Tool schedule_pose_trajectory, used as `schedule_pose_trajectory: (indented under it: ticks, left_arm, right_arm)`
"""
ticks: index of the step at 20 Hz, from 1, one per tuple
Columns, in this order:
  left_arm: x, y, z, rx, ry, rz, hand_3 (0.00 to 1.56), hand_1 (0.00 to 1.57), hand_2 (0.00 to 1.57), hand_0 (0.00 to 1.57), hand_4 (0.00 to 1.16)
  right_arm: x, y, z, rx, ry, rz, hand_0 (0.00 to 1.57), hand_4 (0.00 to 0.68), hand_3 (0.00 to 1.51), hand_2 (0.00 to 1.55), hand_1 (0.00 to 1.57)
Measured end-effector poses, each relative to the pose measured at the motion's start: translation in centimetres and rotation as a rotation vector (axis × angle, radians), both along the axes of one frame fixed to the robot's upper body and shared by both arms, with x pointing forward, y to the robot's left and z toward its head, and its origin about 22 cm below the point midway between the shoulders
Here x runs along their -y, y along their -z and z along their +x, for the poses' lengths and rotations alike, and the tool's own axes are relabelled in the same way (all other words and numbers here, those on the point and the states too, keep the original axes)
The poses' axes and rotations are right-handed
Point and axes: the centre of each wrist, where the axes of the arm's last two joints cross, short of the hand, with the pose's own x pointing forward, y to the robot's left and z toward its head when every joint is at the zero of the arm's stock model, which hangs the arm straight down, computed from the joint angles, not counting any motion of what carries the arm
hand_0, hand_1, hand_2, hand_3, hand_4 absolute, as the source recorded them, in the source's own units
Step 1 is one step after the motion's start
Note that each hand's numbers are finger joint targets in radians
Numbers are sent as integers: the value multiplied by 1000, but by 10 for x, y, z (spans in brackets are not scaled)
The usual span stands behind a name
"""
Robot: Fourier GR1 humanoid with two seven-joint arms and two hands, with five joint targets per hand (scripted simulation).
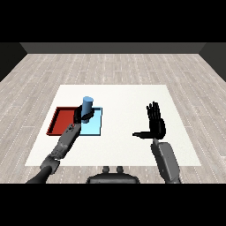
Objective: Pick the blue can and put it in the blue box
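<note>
Non-task stuff I see: red tray flat on the white table, left side, its right edge touching the neighbouring tray. Nothing visible in the part of it I can see. Table sits on grey wood-plank floor, dark wall at the back.

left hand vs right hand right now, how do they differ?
Grasp: the left hand is curled round the blue can; the right hand holds nothing, its fingers straight and its thumb stuck out sideways.
Place: the left hand is over the trays, where the red tray meets the light blue tray; the right hand is over bare white table, away from both.
Shared: both are black, on grey forearms.
</note>
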Motion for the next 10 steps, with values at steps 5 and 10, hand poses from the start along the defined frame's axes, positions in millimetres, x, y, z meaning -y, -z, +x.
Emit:
schedule_pose_trajectory:
  ticks: [5,10]
  left_arm:
    - [-13,19,6,-145,-21,80,1463,1571,1560,1571,1029]
    - [-8,35,5,-274,-53,103,1111,1063,1049,1063,919]
  right_arm:
    - [-2,6,9,-23,13,23,0,0,0,0,0]
    - [6,19,17,-47,26,46,0,0,0,0,0]
